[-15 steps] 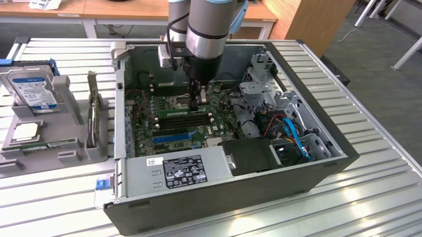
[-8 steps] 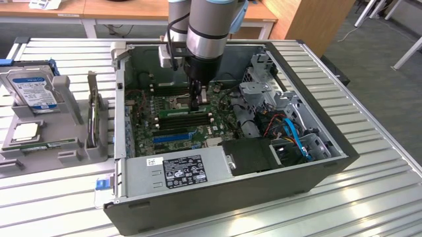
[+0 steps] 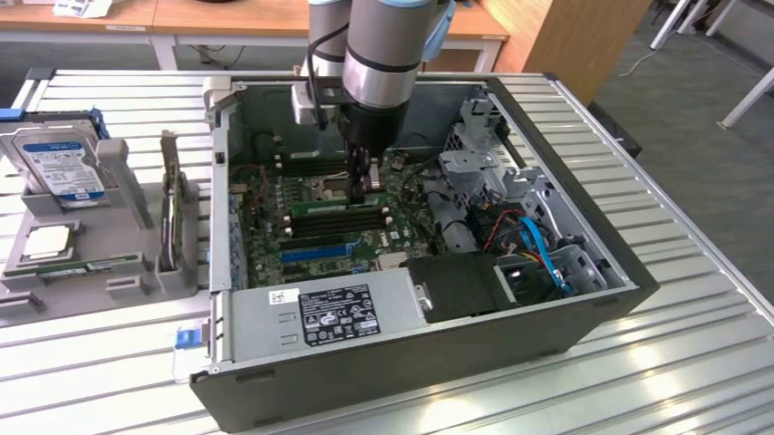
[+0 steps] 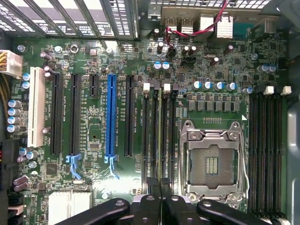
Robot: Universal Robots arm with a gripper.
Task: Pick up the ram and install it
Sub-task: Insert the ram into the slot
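Observation:
The ram (image 3: 82,269) is a narrow green stick with a white label. It stands on edge over the memory slots, inside the computer case. My gripper (image 3: 362,201) hangs inside the open case over the motherboard, holding the ram. In the wrist view the gripper (image 4: 160,183) has its black fingers (image 4: 149,199) pressed close together, and I see the ram between them. They hover over one end of the dark memory slots (image 4: 154,136), which lie between the blue card slot (image 4: 110,117) and the empty processor socket (image 4: 213,161).
On the grey holder tray at the exterior view's left sit a blue-labelled hard drive (image 3: 58,163), a square silver processor chip (image 3: 49,241) and an upright card (image 3: 172,204). The case walls (image 3: 220,208) ring the motherboard. A power supply (image 3: 326,313) and drive cages with cables (image 3: 508,217) crowd the near and right sides.

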